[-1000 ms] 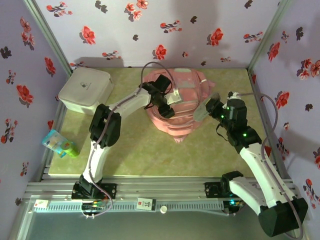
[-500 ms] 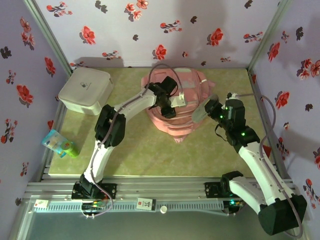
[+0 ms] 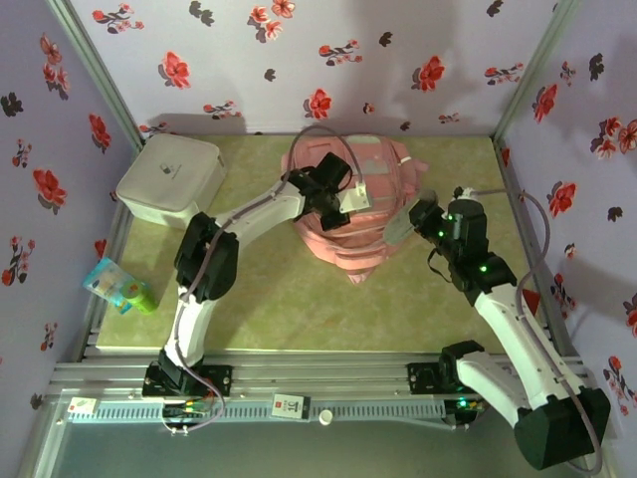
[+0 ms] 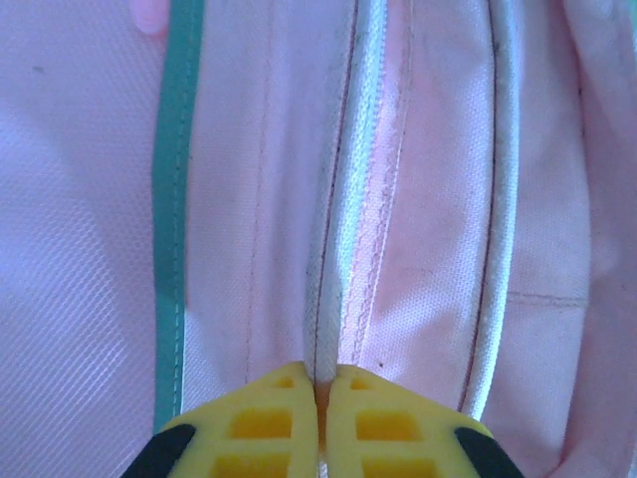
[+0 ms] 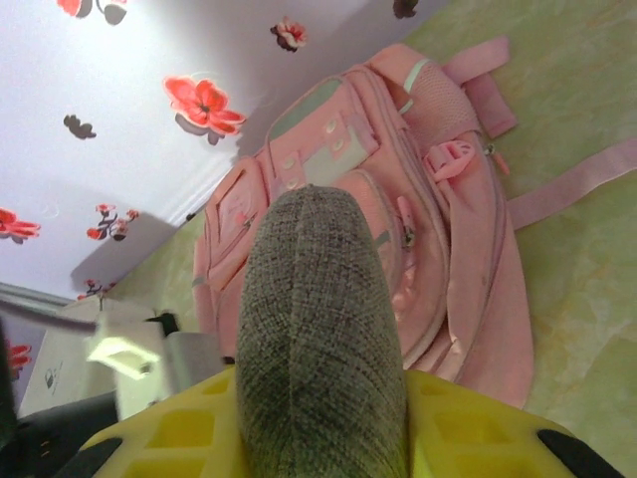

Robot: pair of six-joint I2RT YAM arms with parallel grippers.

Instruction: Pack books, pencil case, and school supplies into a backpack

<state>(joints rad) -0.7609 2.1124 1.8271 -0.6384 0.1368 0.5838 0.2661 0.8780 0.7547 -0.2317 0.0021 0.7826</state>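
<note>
Toward the back of the green table (image 3: pixel 259 289), the backpack (image 3: pixel 386 164) is lying flat with its front pockets facing up, well apart from the white box (image 3: pixel 169 179) in the far left corner. That flat pose is leaving the zips reachable from above, which looks like the reason both arms are reaching in over it.

The left gripper (image 4: pixel 318 390) is pressing down on the middle of the bag with its yellow pads drawn tight together, pinching a pale zip seam (image 4: pixel 333 229) between them. It is probably taking hold there to lift the fabric or work the opening.

The right gripper (image 3: pixel 410 221) is hovering at the bag's right side and clamping a grey woven pouch (image 5: pixel 318 319), likely the pencil case. The pouch is sticking out ahead of the fingers toward the bag, seemingly waiting for a gap to go into.

At the table's left edge, a small teal and green packet (image 3: pixel 119 287) is lying far from both arms.
</note>
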